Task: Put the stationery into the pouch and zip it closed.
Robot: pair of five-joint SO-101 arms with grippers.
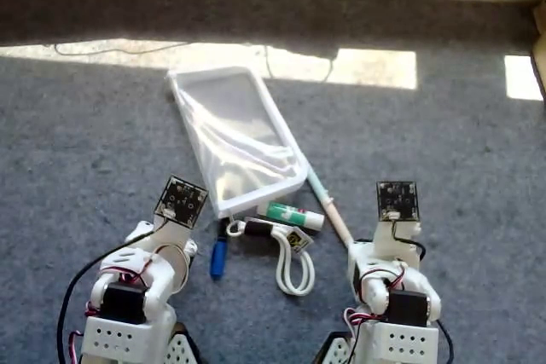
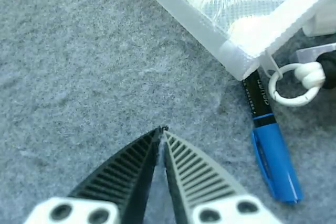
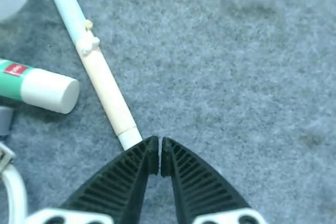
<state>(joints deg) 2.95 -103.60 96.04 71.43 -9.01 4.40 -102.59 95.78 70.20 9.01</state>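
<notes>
high: fixed overhead, looking down, far | left wrist: close above grey carpet [image 2: 79, 66], shares blue capped marker [image 2: 275, 166] and clear mesh zip pouch [image 2: 231, 51] with high | right wrist: close, shares pale two-tone pen [image 3: 100, 77] and green-and-white glue stick [image 3: 37, 87] with high

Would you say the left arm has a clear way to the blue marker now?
Probably yes: the marker lies on carpet close to the left end effector, nothing between them. Only its black end sits by the pouch corner and a white cord loop.
</notes>
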